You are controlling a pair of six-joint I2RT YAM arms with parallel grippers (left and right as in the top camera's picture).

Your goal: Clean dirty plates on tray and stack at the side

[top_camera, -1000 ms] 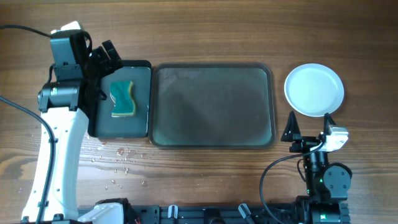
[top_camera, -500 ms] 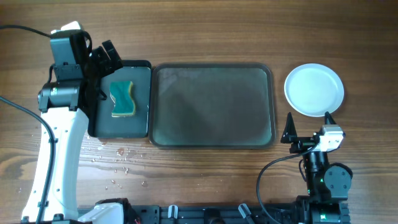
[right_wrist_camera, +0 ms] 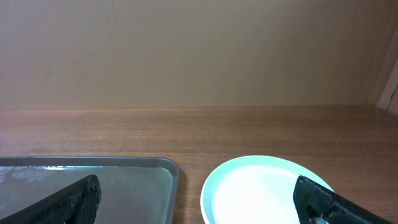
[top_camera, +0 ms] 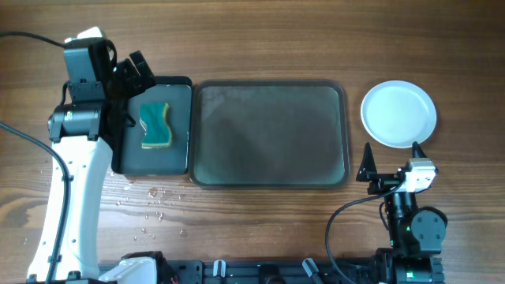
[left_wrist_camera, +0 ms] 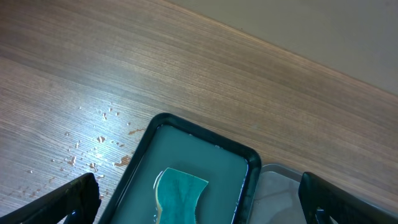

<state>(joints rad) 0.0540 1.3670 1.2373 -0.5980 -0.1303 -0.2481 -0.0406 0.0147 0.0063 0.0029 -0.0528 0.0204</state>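
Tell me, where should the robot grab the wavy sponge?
Probably best across its pinched-in middle, squeezing the two long wavy sides and coming straight down from above. The sponge lies flat inside the black tray, and the tray's raised rim would get in the way of a sideways approach.

Showed matt grained wood on the table [top_camera: 260,39], smooth gloss on the plate [top_camera: 398,113] at three o'clock, dull sheen on the tray [top_camera: 268,134].
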